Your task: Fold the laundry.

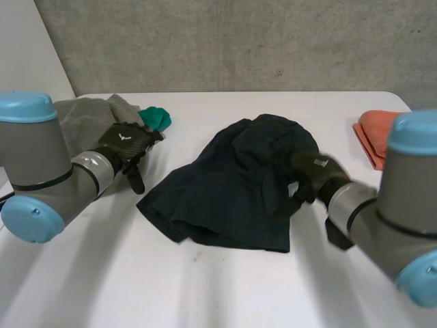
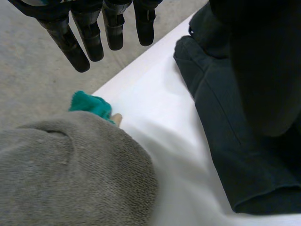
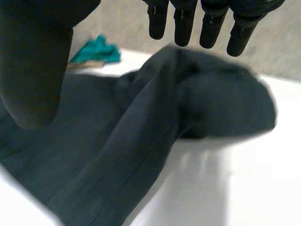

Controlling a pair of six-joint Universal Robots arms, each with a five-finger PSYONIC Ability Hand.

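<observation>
Head view. Mid-bench, a crumpled dark navy cloth garment (image 1: 239,184), bunched and rumpled on the white bench (image 1: 205,287), with no clean fold to be made out. At the far left corner, a heaped grey fleece garment (image 1: 85,116) with a small teal cloth (image 1: 156,117) just beside it, both unfolded. At the right edge, a flat salmon-orange cloth (image 1: 375,133), seemingly squared off, perhaps already done. Judged from that: task early, with the navy piece in hand and the grey and teal waiting. Left hand (image 1: 126,147) between the grey heap and the navy garment, fingers loosely extended, holding nothing. Right hand (image 1: 311,174) at the navy garment's right edge. No legible writing anywhere; only a small pale mark on the back of each hand, too small to read.

Left wrist view. Fingers (image 2: 89,37) straight and a little spread, holding nothing, thumb held apart. Under the palm, bare bench (image 2: 155,108); grey fleece (image 2: 70,174) to one side with the teal cloth (image 2: 91,106) peeking past it, navy garment (image 2: 235,141) to the other. No label showing.

Right wrist view. Fingers (image 3: 207,23) straight, side by side, thumb wide apart, pinching nothing. Navy garment (image 3: 141,141) beneath the palm in thick ridges; teal cloth (image 3: 96,49) beyond it. No tag or print visible.
</observation>
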